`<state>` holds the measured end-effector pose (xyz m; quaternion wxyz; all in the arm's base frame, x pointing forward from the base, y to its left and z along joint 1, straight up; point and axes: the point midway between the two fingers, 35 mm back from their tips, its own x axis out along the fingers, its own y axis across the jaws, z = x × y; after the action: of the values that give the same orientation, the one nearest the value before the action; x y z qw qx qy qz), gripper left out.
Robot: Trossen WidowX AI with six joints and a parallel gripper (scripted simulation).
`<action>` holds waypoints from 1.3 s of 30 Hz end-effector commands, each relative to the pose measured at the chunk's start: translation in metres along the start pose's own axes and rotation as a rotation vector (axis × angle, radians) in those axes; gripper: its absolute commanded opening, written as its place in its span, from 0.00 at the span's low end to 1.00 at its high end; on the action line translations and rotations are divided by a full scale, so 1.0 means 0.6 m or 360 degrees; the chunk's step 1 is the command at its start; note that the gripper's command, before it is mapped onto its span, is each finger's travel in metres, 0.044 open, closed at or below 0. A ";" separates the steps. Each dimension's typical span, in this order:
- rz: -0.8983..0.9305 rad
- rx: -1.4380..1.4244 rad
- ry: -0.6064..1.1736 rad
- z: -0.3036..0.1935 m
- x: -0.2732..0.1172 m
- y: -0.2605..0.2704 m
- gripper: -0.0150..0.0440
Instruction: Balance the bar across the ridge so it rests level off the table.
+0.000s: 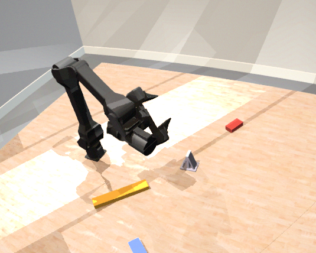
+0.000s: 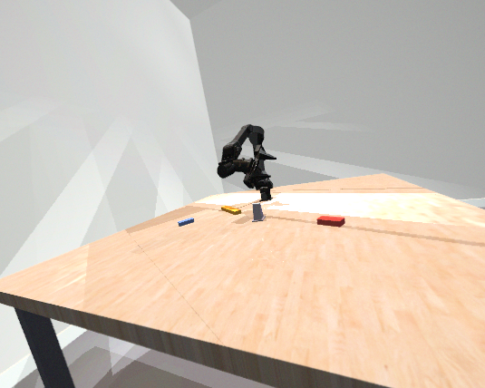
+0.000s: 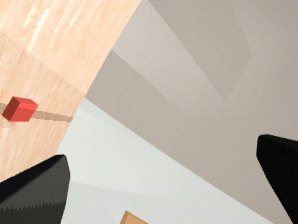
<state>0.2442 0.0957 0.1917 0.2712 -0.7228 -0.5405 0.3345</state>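
Gripper (image 1: 163,107) (image 2: 273,167) (image 3: 165,157): hanging above table (image 1: 255,192) (image 2: 278,281) (image 3: 50,45), fingers standing wide apart, holding nothing | yellow-orange bar (image 1: 120,193) (image 2: 231,209): lying flat on table, well apart from ridge | grey ridge (image 1: 190,162) (image 2: 257,212): standing upright, bearing nothing | red block (image 1: 234,125) (image 2: 331,221) (image 3: 20,109), blue block (image 1: 137,245) (image 2: 186,221): resting on table, apart from bar and ridge

Bar: in the top view, the bar (image 1: 120,193) (image 2: 231,209) is lying on the table (image 1: 270,183) (image 2: 278,281) (image 3: 45,55), left of the ridge (image 1: 190,162) (image 2: 257,212).
Far block: the far block (image 1: 234,125) (image 2: 331,221) (image 3: 19,110) is resting behind the ridge, to right.
Near block: the near block (image 1: 137,246) (image 2: 186,221) is lying before the bar.
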 end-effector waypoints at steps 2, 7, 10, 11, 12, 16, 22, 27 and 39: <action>0.0009 -0.0033 -0.0007 0.001 -0.001 0.001 0.84; 0.0074 -0.0269 -0.0066 0.006 -0.005 0.012 0.79; 0.0110 -0.0415 -0.0107 0.010 -0.008 0.018 0.79; 0.0121 -0.0463 -0.0122 0.011 -0.009 0.020 0.79; 0.0132 -0.0512 -0.0137 0.012 -0.011 0.022 0.79; 0.0172 -0.0705 -0.0200 0.016 -0.016 0.031 0.79; 0.0220 -0.0992 -0.0306 0.023 -0.024 0.044 0.79; 0.0248 -0.1229 -0.0403 0.028 -0.032 0.054 0.79; 0.0264 -0.1782 -0.0667 0.041 -0.055 0.078 0.79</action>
<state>0.2466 0.0561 0.1492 -0.2571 -0.7268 -0.6152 0.1646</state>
